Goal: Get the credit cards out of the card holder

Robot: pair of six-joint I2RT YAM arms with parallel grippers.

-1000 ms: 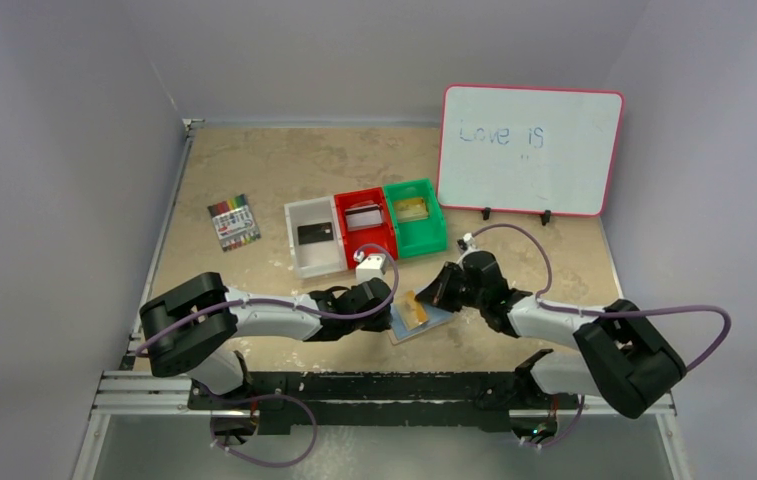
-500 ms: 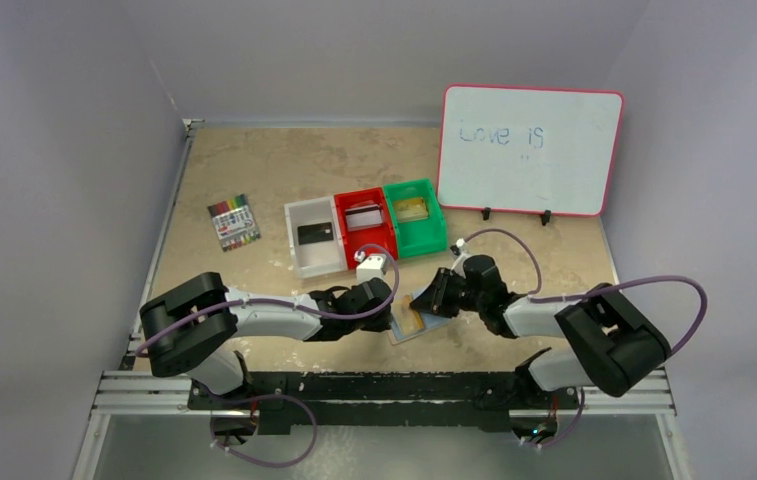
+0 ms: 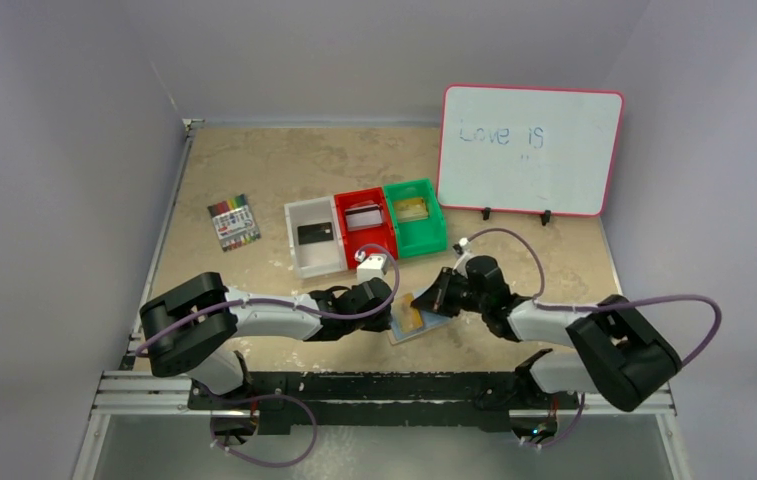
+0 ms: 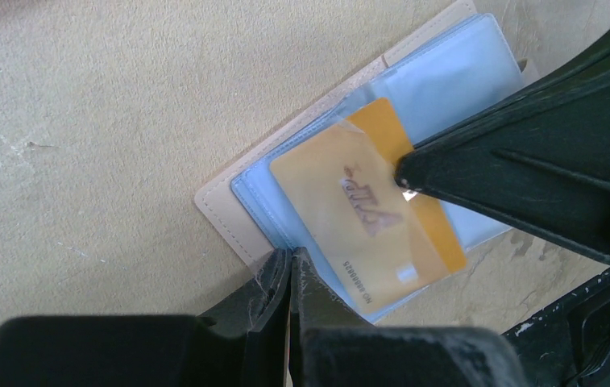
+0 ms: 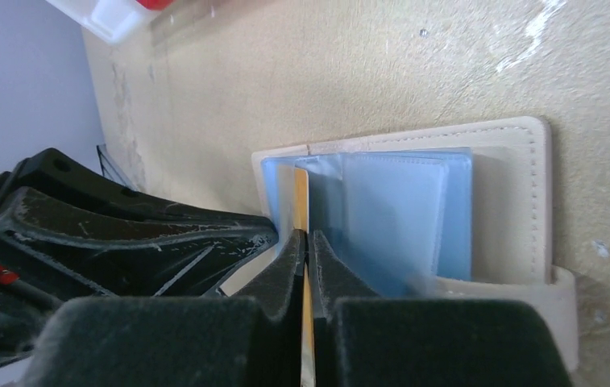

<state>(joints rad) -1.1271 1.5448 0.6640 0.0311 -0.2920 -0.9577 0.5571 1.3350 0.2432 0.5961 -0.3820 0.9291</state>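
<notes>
The card holder (image 3: 416,318) lies open and flat on the table (image 3: 284,165), near its front edge, just in front of the bins (image 3: 316,266) and between the two arms, its pale blue inside facing up. The biggest risk is that the whole holder travels with the pull. It looks light, and if the card binds in its pocket, the holder will likely slide or lift rather than give the card up. The left gripper (image 4: 289,256) has its jaws together, tips at the holder's near edge. Whether they pinch a leaf or only press on it I cannot tell, and a mere press could slip. The right gripper (image 5: 305,235) is clamped on the edge of the orange-gold credit card (image 4: 366,218), which sits partly under a clear sleeve (image 4: 454,89). That bite looks shallow, so the thin, slick card may slide out of the fingers, or bend if drawn at an angle. The smallest worry is that the jaws may have caught the sleeve film along with the card, so the two come away together.
</notes>
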